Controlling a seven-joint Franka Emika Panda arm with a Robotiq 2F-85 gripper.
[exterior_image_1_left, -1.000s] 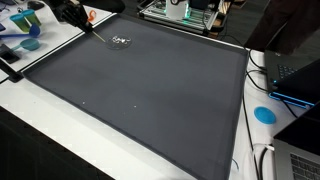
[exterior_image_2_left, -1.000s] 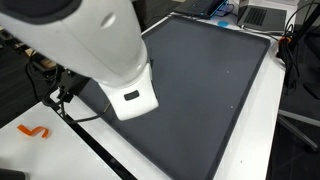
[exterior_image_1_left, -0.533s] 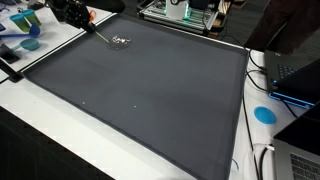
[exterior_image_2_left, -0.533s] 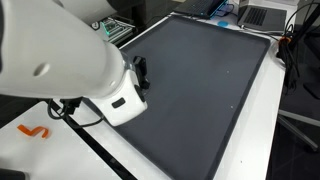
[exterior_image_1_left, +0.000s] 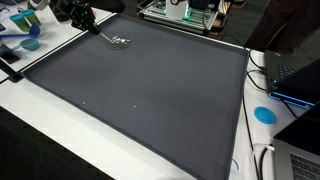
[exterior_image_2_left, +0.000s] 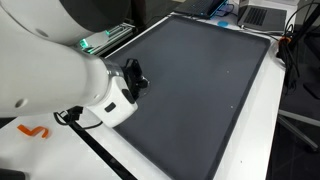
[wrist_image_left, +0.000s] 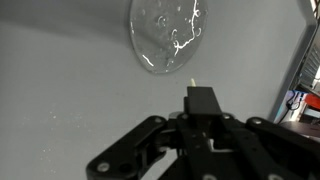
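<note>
Gripper (wrist_image_left: 204, 108) has edged toward the clear disc (wrist_image_left: 167, 35).
Disc stays put at its 12 o'clock on the grey mat (exterior_image_1_left: 150, 95), not gripped; the gripper is open only a little.

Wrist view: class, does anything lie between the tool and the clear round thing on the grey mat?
Nothing visible does: only bare grey mat separates the tool from the clear round thing.

1. Both exterior views reach me bright and evenly lit; the dark mat (exterior_image_1_left: 140, 95) on the worktop carries hardly any shadow.
2. In an exterior view the white arm (exterior_image_2_left: 45, 60) looms close to the lens, soft and nearly blown out.
3. My wrist view is dimmer and greyer, and the tool (wrist_image_left: 203, 103) is a dark, blurred silhouette.
4. White glints flare on the clear disc (wrist_image_left: 165, 35).
</note>
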